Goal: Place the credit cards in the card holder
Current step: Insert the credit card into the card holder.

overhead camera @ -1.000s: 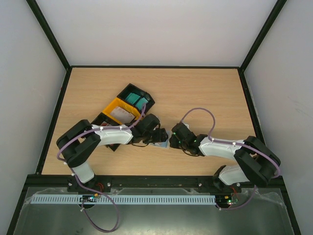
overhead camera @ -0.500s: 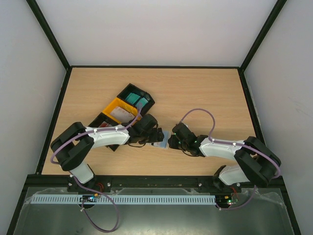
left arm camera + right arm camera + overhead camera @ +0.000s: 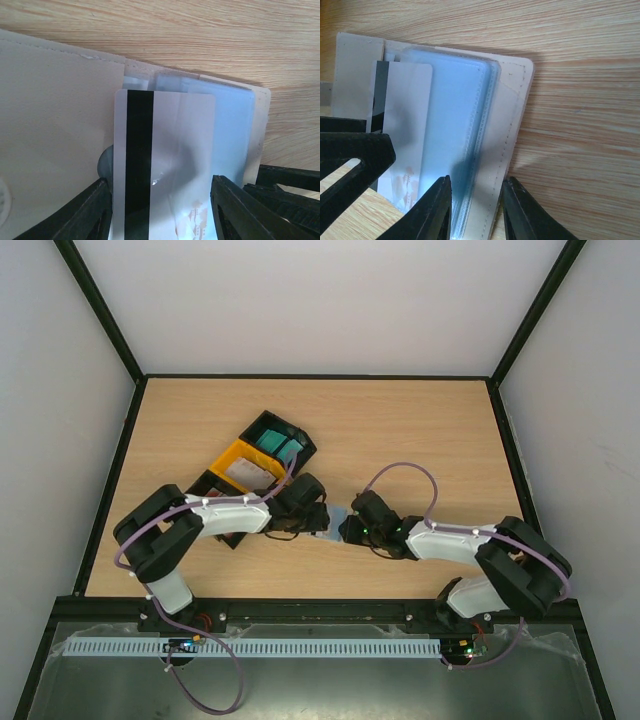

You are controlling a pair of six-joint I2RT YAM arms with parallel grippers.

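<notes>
Right in the middle of the table (image 3: pixel 420 430), near its front edge, the two arms meet nose to nose over the card holder (image 3: pixel 55 125). It lies open and flat on the wood, a beige flap on one side and a stack of clear sleeves (image 3: pixel 462 125) on the other.

The left gripper (image 3: pixel 160 180) has a white card (image 3: pixel 170 150) between its fingers (image 3: pixel 95 212). A black stripe runs down the length of the card, with some faint reddish print near the bottom. The fingers sit tight against its two long edges, so it looks pinched rather than loose. The card lies on top of the open holder, its top edge overlapping the sleeves. From where I stand I can't say whether it has gone into a pocket or is only resting on the plastic.

The right gripper (image 3: pixel 476 180) is closing on the holder itself. One finger is on the sleeves and the other is outside the stitched beige edge (the jaws stand narrow, with that edge between them).

Off to the left and further back sit the trays (image 3: pixel 238 453), black and yellow, touching each other. Teal cards (image 3: pixel 275 443) lie in the far black one, and a pale card (image 3: pixel 245 473) in the yellow one.
</notes>
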